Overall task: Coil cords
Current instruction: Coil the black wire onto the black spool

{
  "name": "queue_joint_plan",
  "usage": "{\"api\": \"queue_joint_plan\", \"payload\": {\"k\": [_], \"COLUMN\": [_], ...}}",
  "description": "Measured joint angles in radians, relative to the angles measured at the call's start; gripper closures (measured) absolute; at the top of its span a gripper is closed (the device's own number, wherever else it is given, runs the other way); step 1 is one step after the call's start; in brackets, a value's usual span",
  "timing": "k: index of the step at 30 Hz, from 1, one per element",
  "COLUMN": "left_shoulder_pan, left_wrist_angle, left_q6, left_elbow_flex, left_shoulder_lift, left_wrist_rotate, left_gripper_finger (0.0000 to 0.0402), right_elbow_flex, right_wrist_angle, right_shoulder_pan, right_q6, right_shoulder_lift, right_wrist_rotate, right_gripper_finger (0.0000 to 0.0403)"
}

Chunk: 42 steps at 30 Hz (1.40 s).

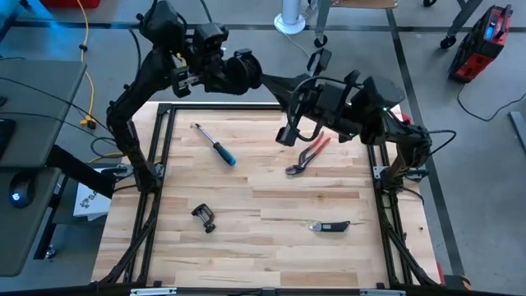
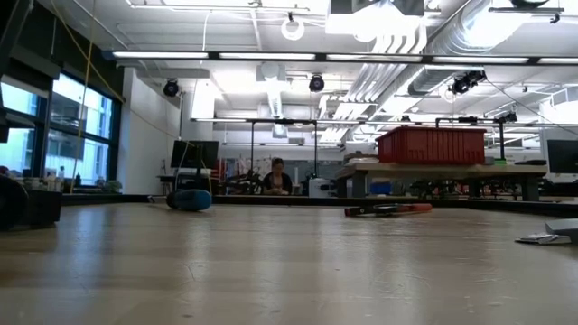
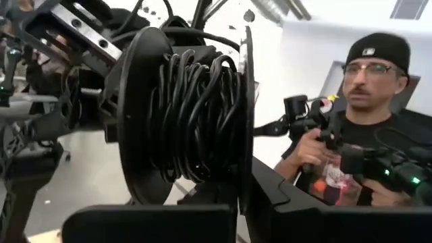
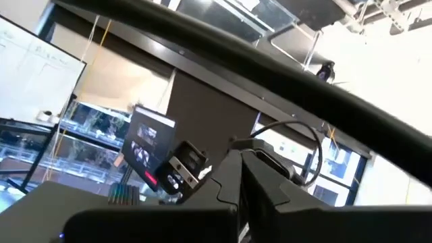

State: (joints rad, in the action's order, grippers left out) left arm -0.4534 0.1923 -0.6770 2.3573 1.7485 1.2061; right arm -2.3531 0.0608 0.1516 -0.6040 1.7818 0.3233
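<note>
Wind the thin cord [image 4: 297, 125] onto the reel [image 3: 182, 115] under light, even tension. Lay each new turn beside the last, inside the two flanges, and let the slack feed out in small amounts so no loop slips over the rim. The turns already on the spool look bunched and uneven, so I judge a slow, steady wrap will serve you better than a fast one.

Your left gripper [image 1: 251, 72] sits in the upper middle of the high view. The arm is lifted well above the table [image 1: 263, 247] and reaches in from the upper left. Its fingers are clamped narrow on the reel's rim, and the reel fills the centre of the left wrist view with the cord wound on its hub.

Your right gripper [image 1: 288, 134] hangs right of centre in the high view, near the red pliers [image 1: 308, 154] but raised above them, and its wrist camera is tilted up toward the ceiling. Its fingers are closed tight. A thin strand arcs away from their tips, and it appears to be pinched there. A person [image 3: 378, 135] stands at the right of the left wrist view, so mind your swing.
</note>
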Motion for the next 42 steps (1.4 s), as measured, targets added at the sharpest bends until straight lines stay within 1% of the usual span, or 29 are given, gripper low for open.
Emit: {"api": "queue_joint_plan", "payload": {"k": [3, 6, 10, 13, 15, 20, 22, 24, 25, 27, 29, 31, 32, 35, 37, 39, 40, 42], "left_shoulder_pan": [0.008, 0.020, 0.026, 0.026, 0.026, 0.026, 0.026, 0.021, 0.020, 0.019, 0.023, 0.035, 0.043, 0.075, 0.101, 0.130, 0.147, 0.177], "left_wrist_angle": [0.119, 0.266, 0.478, 0.599, 0.588, 0.581, 0.606, 0.701, 0.758, 0.909, 1.072, 1.220, 1.278, 1.354, 1.330, 1.241, 1.184, 1.070], "left_q6": [0.088, 0.192, 0.376, 0.444, 0.460, 0.451, 0.467, 0.522, 0.564, 0.673, 0.779, 0.836, 0.849, 0.851, 0.845, 0.827, 0.817, 0.781], "left_elbow_flex": [0.000, 0.000, 0.000, -0.002, -0.002, -0.002, 0.000, -0.001, -0.001, -0.001, -0.001, -0.002, -0.012, -0.072, -0.146, -0.257, -0.329, -0.496], "left_shoulder_lift": [-0.020, -0.035, -0.051, -0.063, -0.060, -0.068, -0.073, -0.080, -0.084, -0.094, -0.101, -0.102, -0.102, -0.106, -0.128, -0.166, -0.191, -0.246], "left_wrist_rotate": [0.000, -0.025, -0.121, -0.174, -0.198, -0.199, -0.206, -0.247, -0.290, -0.412, -0.564, -0.678, -0.704, -0.707, -0.715, -0.726, -0.747, -0.836], "left_gripper_finger": [0.0401, 0.0401, 0.0401, 0.0401, 0.0401, 0.0401, 0.0401, 0.0401, 0.0401, 0.0401, 0.0401, 0.0401, 0.0401, 0.0401, 0.0401, 0.0401, 0.0401, 0.0401], "right_elbow_flex": [0.000, 0.001, 0.001, -0.002, -0.009, -0.006, 0.000, 0.000, -0.001, -0.008, -0.008, -0.005, -0.003, -0.002, -0.006, 0.019, 0.048, 0.123], "right_wrist_angle": [0.006, 0.025, 0.035, -0.008, -0.016, -0.006, 0.016, 0.029, 0.046, 0.085, 0.189, 0.326, 0.409, 0.675, 0.863, 1.030, 1.093, 1.150], "right_shoulder_pan": [-0.001, -0.011, -0.014, -0.013, -0.014, -0.018, -0.019, -0.019, -0.019, -0.020, -0.020, -0.020, -0.020, -0.043, -0.067, -0.077, -0.081, -0.089], "right_q6": [0.033, 0.084, 0.110, 0.124, 0.136, 0.167, 0.168, 0.174, 0.178, 0.185, 0.198, 0.257, 0.303, 0.492, 0.612, 0.664, 0.678, 0.692], "right_shoulder_lift": [0.000, 0.000, 0.000, -0.003, -0.017, -0.010, -0.003, -0.012, -0.026, -0.052, -0.073, -0.093, -0.103, -0.136, -0.149, -0.150, -0.148, -0.142], "right_wrist_rotate": [0.000, -0.001, 0.007, 0.006, 0.007, -0.001, 0.007, 0.013, 0.024, 0.068, 0.129, 0.171, 0.183, 0.199, 0.193, 0.173, 0.172, 0.160], "right_gripper_finger": [0.0403, 0.0403, 0.0403, 0.0402, 0.0402, 0.0402, 0.0402, 0.0403, 0.0402, 0.0394, 0.0379, 0.0356, 0.0341, 0.0293, 0.0263, 0.0239, 0.0231, 0.0222]}}
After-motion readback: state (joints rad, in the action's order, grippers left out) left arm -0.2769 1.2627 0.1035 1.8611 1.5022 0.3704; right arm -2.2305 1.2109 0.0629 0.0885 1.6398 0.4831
